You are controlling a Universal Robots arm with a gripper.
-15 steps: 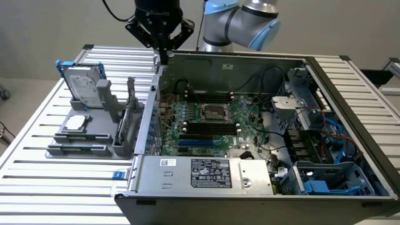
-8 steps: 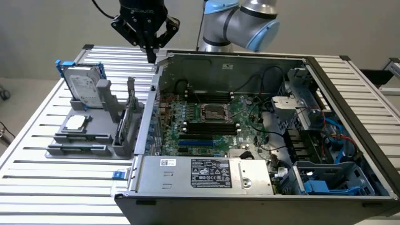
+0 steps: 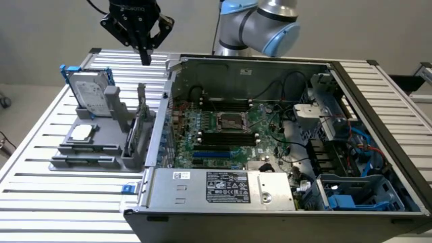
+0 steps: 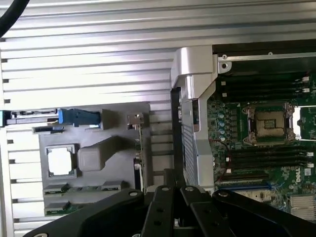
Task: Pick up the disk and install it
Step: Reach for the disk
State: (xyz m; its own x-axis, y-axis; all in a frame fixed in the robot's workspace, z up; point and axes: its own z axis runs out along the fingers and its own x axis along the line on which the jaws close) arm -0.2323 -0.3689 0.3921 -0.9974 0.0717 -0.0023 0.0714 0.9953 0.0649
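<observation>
disk (image 3: 92, 94) | silver, blue-framed | standing on edge, tilted | in grey holder (image 3: 86, 163)

Open computer case (image 3: 250, 71), grey holder (image 3: 84, 162)

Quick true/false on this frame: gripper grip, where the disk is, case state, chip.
1. The gripper holds the disk. False: it is shut on nothing, up above the table; the disk stands tilted in the grey holder.
2. The computer case is open, with the motherboard exposed. True.
3. The disk is installed in the case. False: it is outside, at the exterior view's left of the case.
4. A silver chip lies in the same holder as the disk. True.
</observation>
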